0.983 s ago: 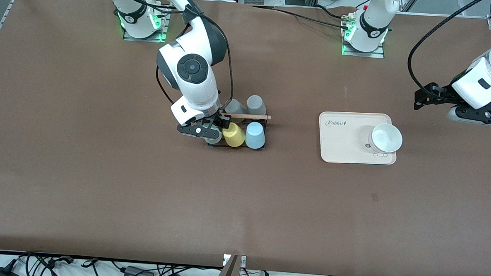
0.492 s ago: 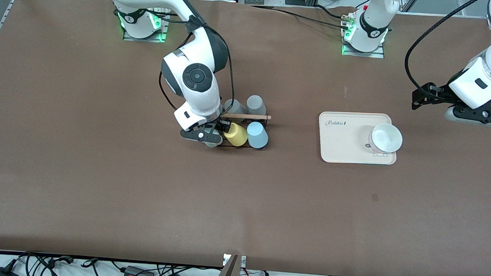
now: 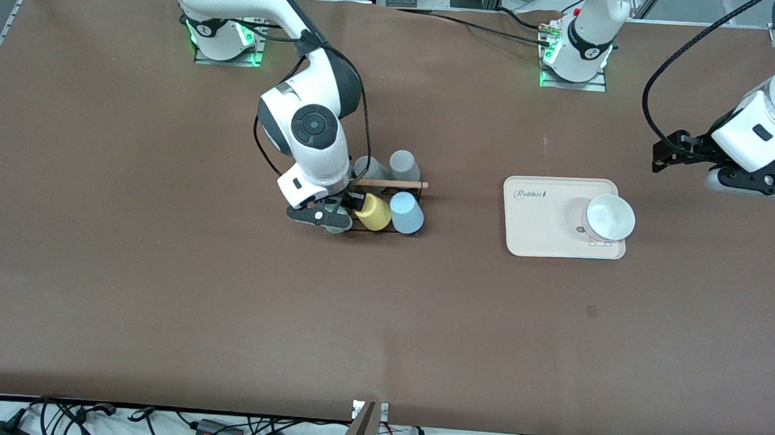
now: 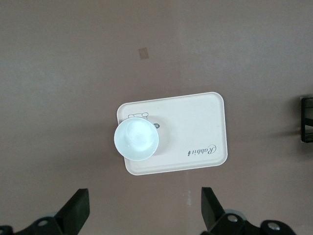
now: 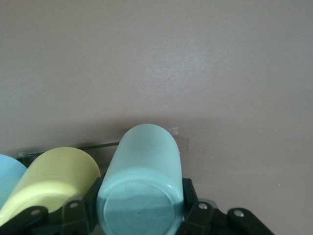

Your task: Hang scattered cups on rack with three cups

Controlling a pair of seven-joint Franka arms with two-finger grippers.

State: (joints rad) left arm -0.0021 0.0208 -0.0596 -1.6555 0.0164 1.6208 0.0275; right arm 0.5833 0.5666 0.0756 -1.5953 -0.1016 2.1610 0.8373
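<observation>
One mint-green cup (image 5: 142, 181) is gripped between the jaws of the right gripper (image 3: 325, 216) at the black wire rack (image 3: 418, 191), beside one yellow cup (image 3: 372, 211) and one light blue cup (image 3: 406, 212). Two grey cups (image 3: 402, 163) are counted on the rack's farther row. The left gripper (image 4: 146, 215) waits with jaws spread above the desk (image 3: 162, 286), near one beige tray (image 3: 544, 231) carrying one white bowl (image 3: 610, 217).

I see the right gripper (image 3: 332, 216) sitting lower at the rack (image 3: 388, 208) than a second ago. The mint cup (image 5: 141, 180) it clamps now hides almost fully beneath the fingers at the rack's end, beside the yellow one. The left gripper (image 3: 749, 181) has stayed still over the table's end near the tray (image 3: 544, 224)
</observation>
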